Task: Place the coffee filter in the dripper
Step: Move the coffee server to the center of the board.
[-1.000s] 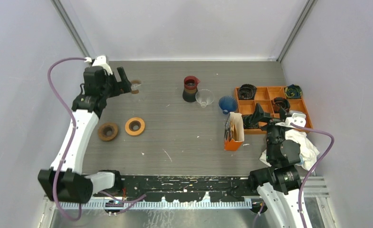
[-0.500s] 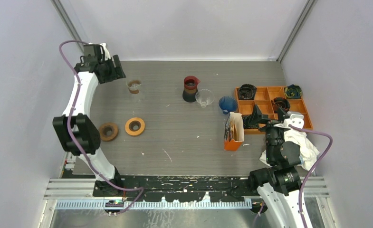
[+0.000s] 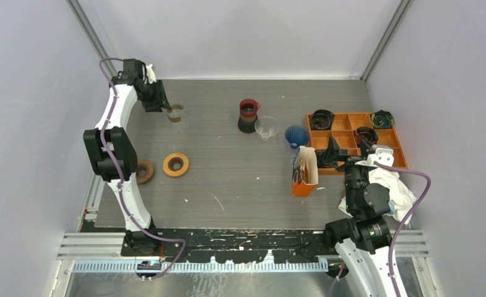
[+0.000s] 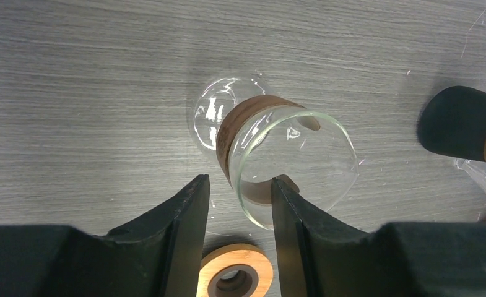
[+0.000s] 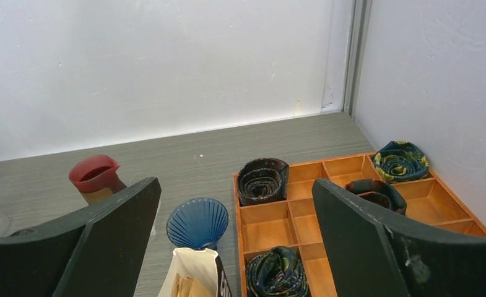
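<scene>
Two arms reach over a grey wood-grain table point(image 3: 228, 185). At the back left, the left gripper point(image 4: 241, 180) hangs over a clear glass carafe with a brown collar point(image 4: 247, 117), which stands upright on the table. Its jaws stand partly apart, with the near lip of the carafe's mouth in the gap. One finger point(image 4: 286, 210) looks to lie against the glass and the other is just clear of it, so nothing is clamped.

The right gripper point(image 3: 349, 150) is spread wide and holds nothing. It sits high over the near edge of an orange compartment tray point(image 3: 351, 121) that holds several dark rolled fabric coils.

The white and tan paper coffee filters point(image 3: 306, 166) stand bunched in an upright orange holder point(image 3: 302, 187), right of the table's middle. They are just left of the right gripper and well apart from the carafe. Just behind the holder sits a blue fluted cone dripper point(image 3: 296, 134). Left of that is a clear cone dripper point(image 3: 267, 127), just beside a red-topped jug on a dark base point(image 3: 247, 116); whether the two touch I cannot tell.

Beside the left arm lie a pale wooden ring point(image 3: 176, 164) and a dark brown ring point(image 3: 143, 171), the brown one partly hidden by the arm. A crumpled white cloth point(image 3: 396, 185) lies next to the right arm at the table's right edge.
</scene>
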Robot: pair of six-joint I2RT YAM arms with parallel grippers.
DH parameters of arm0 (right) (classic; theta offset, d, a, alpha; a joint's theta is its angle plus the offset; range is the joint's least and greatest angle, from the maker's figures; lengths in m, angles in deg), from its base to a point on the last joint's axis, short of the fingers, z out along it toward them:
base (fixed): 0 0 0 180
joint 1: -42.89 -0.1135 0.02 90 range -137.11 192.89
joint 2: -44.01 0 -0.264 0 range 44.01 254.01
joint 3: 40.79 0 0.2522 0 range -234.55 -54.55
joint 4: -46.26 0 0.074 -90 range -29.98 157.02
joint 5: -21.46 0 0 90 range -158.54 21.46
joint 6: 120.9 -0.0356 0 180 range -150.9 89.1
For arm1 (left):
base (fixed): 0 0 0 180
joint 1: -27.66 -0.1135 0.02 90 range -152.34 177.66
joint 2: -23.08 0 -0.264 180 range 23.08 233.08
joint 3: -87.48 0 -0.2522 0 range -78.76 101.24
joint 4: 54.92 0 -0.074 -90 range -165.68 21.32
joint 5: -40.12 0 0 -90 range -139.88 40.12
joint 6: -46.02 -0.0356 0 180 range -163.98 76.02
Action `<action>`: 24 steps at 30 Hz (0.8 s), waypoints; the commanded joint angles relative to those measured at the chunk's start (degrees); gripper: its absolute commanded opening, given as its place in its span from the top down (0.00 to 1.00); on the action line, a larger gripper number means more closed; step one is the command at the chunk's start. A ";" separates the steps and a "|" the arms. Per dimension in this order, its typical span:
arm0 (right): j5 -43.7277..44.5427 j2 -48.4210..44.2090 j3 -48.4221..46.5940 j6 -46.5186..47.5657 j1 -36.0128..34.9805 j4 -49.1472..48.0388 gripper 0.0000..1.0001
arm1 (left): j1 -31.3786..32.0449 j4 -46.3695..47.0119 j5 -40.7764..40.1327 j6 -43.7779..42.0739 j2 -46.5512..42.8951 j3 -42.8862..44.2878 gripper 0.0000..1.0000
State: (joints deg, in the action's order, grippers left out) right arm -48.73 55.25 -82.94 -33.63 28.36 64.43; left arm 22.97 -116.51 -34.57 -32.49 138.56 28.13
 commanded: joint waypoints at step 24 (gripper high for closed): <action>1.04 -0.55 -0.23 1.16 -0.28 -2.90 0.00 | 5.38 -4.57 -5.65 7.78 -6.86 -3.21 1.00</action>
State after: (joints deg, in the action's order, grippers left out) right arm -48.27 55.25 -82.91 -32.82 28.36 64.36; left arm 26.88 -120.23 -37.39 -30.26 138.78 27.21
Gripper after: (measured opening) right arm 0.999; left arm 0.023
